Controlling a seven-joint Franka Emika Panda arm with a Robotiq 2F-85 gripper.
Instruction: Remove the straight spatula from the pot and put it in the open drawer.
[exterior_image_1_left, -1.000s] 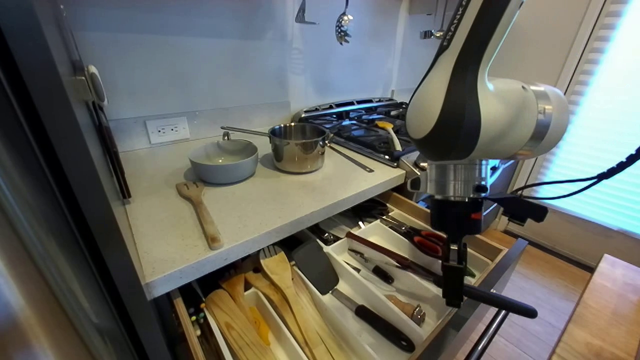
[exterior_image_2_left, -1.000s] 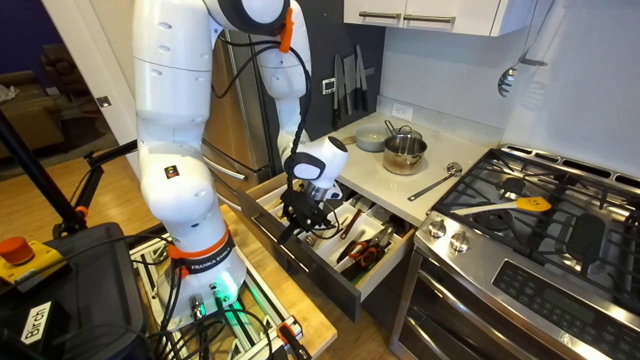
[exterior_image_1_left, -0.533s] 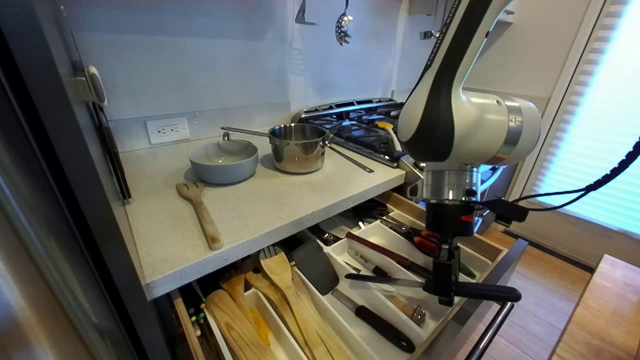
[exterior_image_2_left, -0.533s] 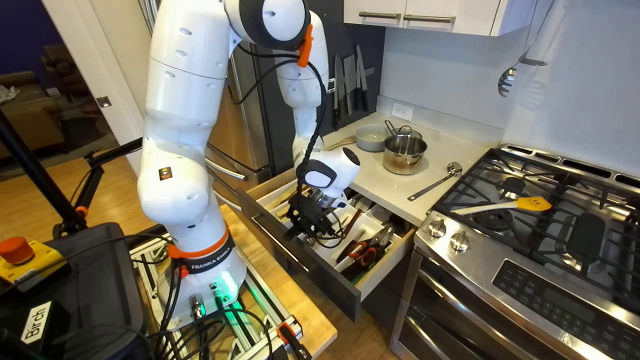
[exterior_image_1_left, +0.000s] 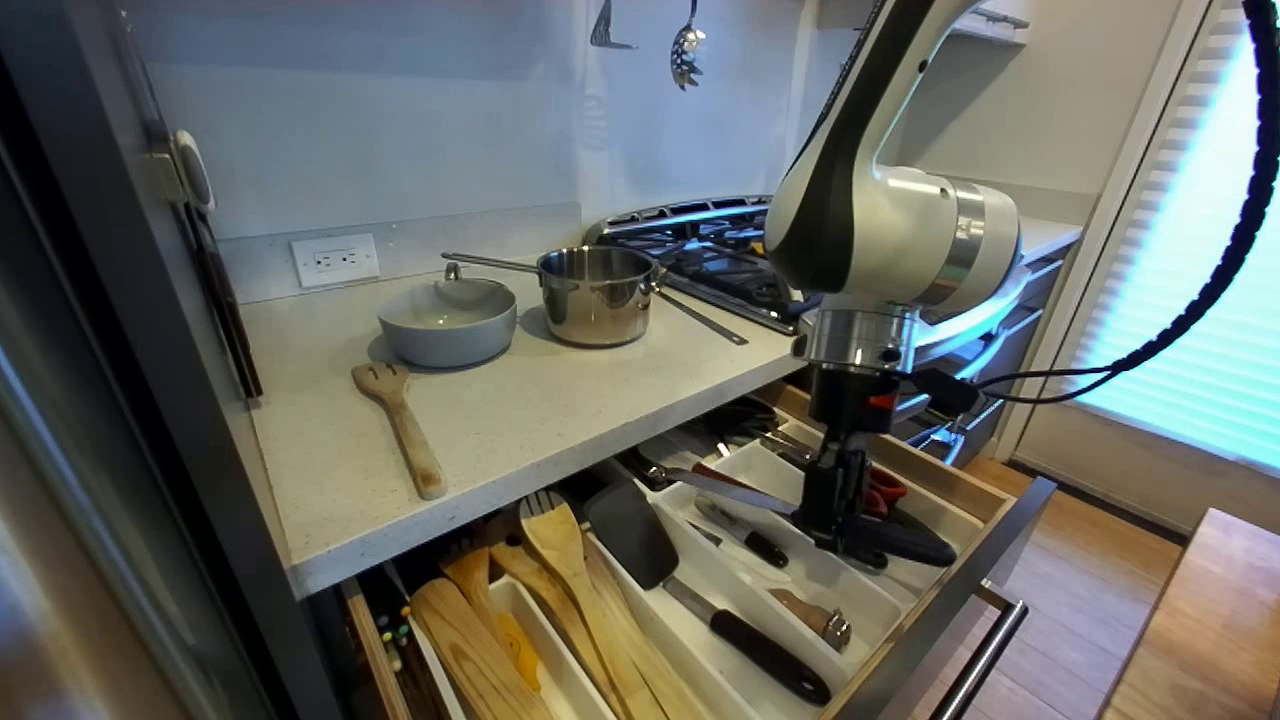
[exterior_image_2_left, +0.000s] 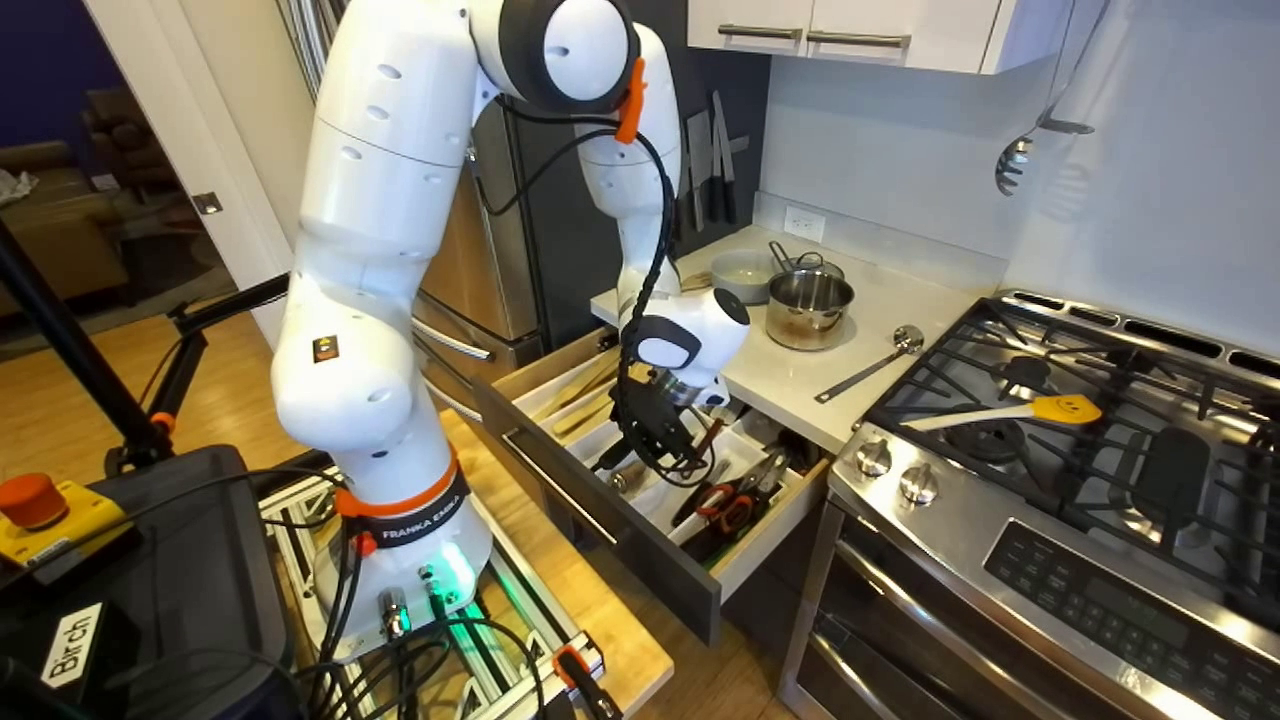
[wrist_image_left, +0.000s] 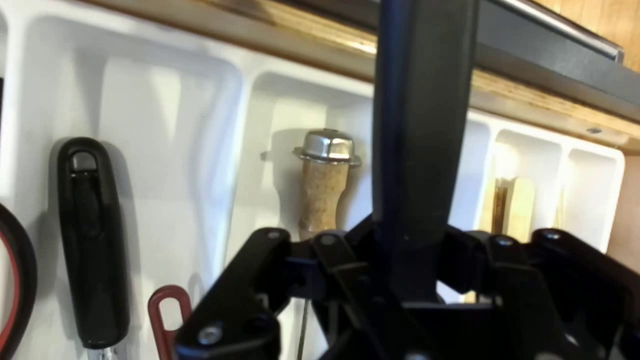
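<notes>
My gripper (exterior_image_1_left: 836, 522) is shut on the black handle of the straight spatula (exterior_image_1_left: 735, 490) above the open drawer (exterior_image_1_left: 985, 565). The thin grey blade points toward the counter, over the white tray; the handle end points toward the drawer front. In the wrist view the gripper (wrist_image_left: 407, 245) has the dark handle (wrist_image_left: 422, 120) between its fingers; the blade is hidden there. In an exterior view the arm hides most of the spatula, above the drawer front (exterior_image_2_left: 600, 535). The steel pot (exterior_image_1_left: 595, 305) stands on the counter; it also shows in an exterior view (exterior_image_2_left: 808, 315).
The tray holds a black turner (exterior_image_1_left: 765, 655), a wooden-handled tool (exterior_image_1_left: 812, 615), red-handled scissors (exterior_image_2_left: 735, 505) and wooden utensils (exterior_image_1_left: 570, 590). A grey pan (exterior_image_1_left: 450, 325), wooden fork (exterior_image_1_left: 405, 430) and ladle (exterior_image_2_left: 870, 370) lie on the counter. The counter edge (exterior_image_1_left: 560, 510) overhangs the drawer.
My gripper has moved from over the drawer front inward, toward the counter, carrying the spatula. The blade, hidden at first, now shows over the tray. The grip has stayed shut.
</notes>
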